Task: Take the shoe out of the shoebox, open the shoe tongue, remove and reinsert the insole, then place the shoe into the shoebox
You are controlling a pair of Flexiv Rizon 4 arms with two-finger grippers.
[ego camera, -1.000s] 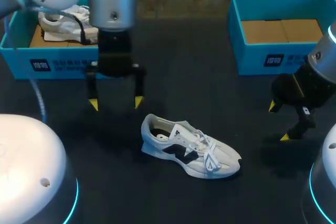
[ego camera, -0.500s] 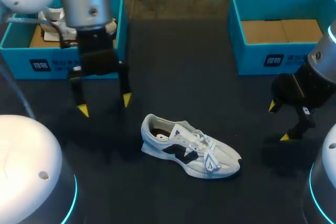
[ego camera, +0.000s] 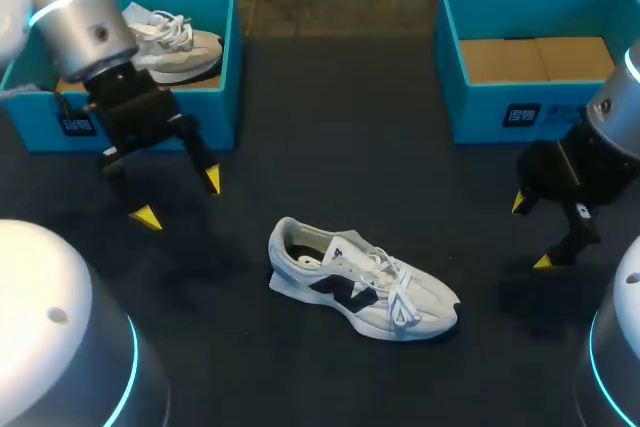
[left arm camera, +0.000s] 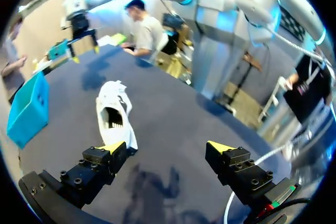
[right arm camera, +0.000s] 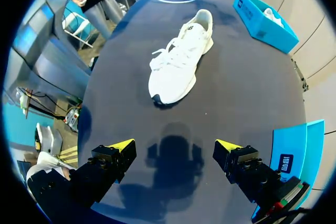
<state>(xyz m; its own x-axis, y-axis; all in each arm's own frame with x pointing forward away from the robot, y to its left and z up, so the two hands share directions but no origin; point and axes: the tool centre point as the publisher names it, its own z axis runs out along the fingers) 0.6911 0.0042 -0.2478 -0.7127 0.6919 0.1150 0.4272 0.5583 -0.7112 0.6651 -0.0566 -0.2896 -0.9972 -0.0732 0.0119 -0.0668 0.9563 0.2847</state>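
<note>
Meanwhile the left gripper point(ego camera: 178, 197) has swung away from the shoe point(ego camera: 362, 282). A second ago it hung just behind the heel. It now sits further toward the robot's left, just in front of the left shoebox point(ego camera: 228, 67), tilted, with its yellow-tipped fingers spread wide and nothing between them. That move uncovers a second shoe point(ego camera: 175, 42) lying inside that box. The right gripper point(ego camera: 531, 232) has not shifted: it hovers near the right shoebox point(ego camera: 500, 112), fingers wide apart and empty.

The shoe has stayed in the middle of the dark, matte table point(ego camera: 350, 147), resting on its sole with the toe toward the robot's right. It is a low white trainer with a dark mark on its side, white laces loosely tied and a thick pale sole. The upper looks like soft fabric, though it is too small to be sure.

Both boxes are open-topped, rectangular and bright blue. The right one shows a brown cardboard floor. Each front wall carries a small dark label with white print
</note>
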